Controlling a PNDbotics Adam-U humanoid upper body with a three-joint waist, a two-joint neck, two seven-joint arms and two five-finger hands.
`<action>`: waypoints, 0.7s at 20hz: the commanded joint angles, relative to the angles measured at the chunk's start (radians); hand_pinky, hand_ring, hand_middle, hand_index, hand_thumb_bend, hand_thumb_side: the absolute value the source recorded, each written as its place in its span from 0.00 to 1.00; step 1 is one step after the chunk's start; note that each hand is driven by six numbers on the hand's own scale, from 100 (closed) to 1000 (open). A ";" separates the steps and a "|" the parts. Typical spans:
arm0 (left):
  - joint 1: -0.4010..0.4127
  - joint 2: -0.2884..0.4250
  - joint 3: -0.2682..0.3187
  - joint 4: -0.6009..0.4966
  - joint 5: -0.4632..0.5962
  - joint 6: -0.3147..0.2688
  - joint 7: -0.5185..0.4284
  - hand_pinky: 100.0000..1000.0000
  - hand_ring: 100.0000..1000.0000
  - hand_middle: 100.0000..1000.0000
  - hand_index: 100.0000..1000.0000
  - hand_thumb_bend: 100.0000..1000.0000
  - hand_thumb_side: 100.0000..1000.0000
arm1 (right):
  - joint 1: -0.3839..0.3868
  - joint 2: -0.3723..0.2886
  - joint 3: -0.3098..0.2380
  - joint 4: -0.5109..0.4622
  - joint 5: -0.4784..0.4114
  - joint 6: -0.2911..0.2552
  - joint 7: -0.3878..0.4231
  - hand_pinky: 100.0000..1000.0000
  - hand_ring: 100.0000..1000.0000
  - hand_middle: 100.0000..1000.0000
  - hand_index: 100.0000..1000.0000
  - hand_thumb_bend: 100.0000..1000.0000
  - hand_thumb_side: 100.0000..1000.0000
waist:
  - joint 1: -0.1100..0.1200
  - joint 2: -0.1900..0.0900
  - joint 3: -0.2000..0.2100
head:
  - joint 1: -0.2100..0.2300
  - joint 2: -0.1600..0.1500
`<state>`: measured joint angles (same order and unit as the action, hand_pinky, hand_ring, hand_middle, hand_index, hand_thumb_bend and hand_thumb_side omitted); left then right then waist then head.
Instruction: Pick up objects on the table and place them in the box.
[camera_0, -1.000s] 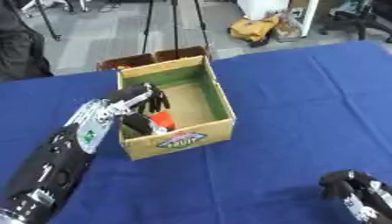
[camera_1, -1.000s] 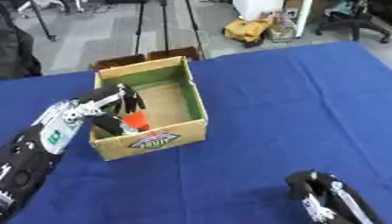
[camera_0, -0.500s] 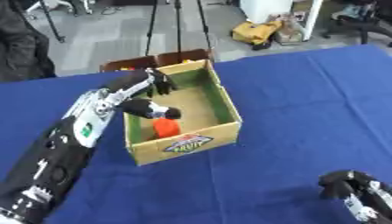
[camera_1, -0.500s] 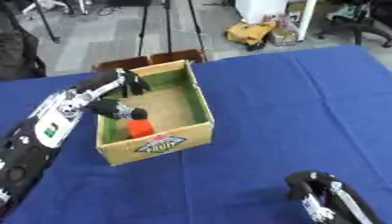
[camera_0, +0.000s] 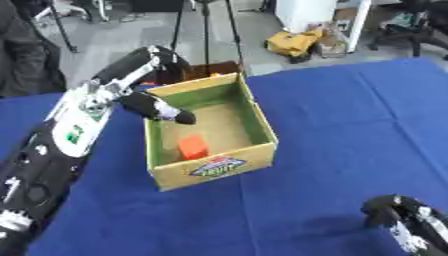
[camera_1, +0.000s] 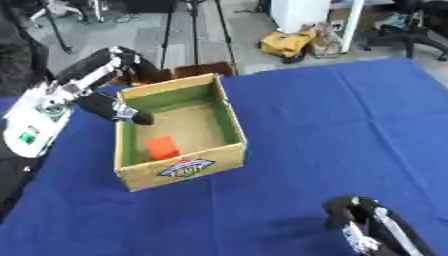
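- Two robot arms show above a counter (camera_0: 350, 130) covered in blue cloth.
- The left hand (camera_0: 157, 107) reaches in from the left and hangs over the left wall of an open cardboard box (camera_0: 214, 167); its dark thumb tip pokes out high above the box floor, with nothing held. Bent fingers arch toward the far left corner of the box.
- Just below and to the right of that hand, an orange block (camera_0: 193, 147) lies on the tan floor of the box, apart from the fingers and close to the near wall.
- The box has green inner walls and a printed label on its front face; separate brown bins stand behind its far side, beyond the left hand.
- The right hand (camera_1: 367, 225) hovers at the lower right corner, well apart from the box; whether its fingers are curled or straight cannot be told.
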<state>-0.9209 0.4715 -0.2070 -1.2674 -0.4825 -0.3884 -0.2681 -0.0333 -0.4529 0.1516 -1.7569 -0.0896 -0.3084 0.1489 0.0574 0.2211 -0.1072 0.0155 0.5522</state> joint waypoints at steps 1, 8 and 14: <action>0.042 0.076 0.001 -0.108 0.062 -0.013 0.004 0.40 0.54 0.48 0.72 0.93 0.64 | -0.001 -0.016 -0.016 -0.014 -0.001 -0.002 -0.006 0.73 0.48 0.35 0.66 0.00 0.56 | -0.010 -0.022 0.008 | -0.011 -0.002; 0.239 0.154 0.023 -0.315 0.189 0.036 -0.033 0.42 0.55 0.48 0.72 0.85 0.65 | 0.004 -0.017 -0.022 -0.016 -0.003 -0.005 -0.011 0.73 0.48 0.35 0.66 0.00 0.55 | -0.017 -0.023 0.032 | -0.026 0.000; 0.401 0.187 0.060 -0.479 0.290 0.115 -0.090 0.42 0.55 0.48 0.72 0.82 0.68 | 0.005 -0.019 -0.020 -0.015 -0.002 -0.004 -0.011 0.73 0.48 0.35 0.66 0.00 0.55 | -0.018 -0.026 0.041 | -0.027 0.008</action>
<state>-0.5129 0.6206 -0.1696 -1.6987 -0.2169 -0.2893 -0.3494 -0.0253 -0.4529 0.1389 -1.7569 -0.0899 -0.3124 0.1408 0.0418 0.2129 -0.0666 -0.0107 0.5539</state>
